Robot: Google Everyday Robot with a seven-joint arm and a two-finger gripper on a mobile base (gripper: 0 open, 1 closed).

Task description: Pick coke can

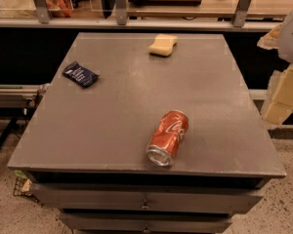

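The red aluminium coke can with white script (168,138) lies on its side near the front of the grey metal surface (136,106), so it may roll. The pale gripper (282,99) hangs beyond the right edge, probably poised to approach. It is open.

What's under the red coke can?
Only the grey metal tabletop; the red aluminium coke can lies on its side on it, hiding the strip beneath. The gripper hovers off the table's right side.
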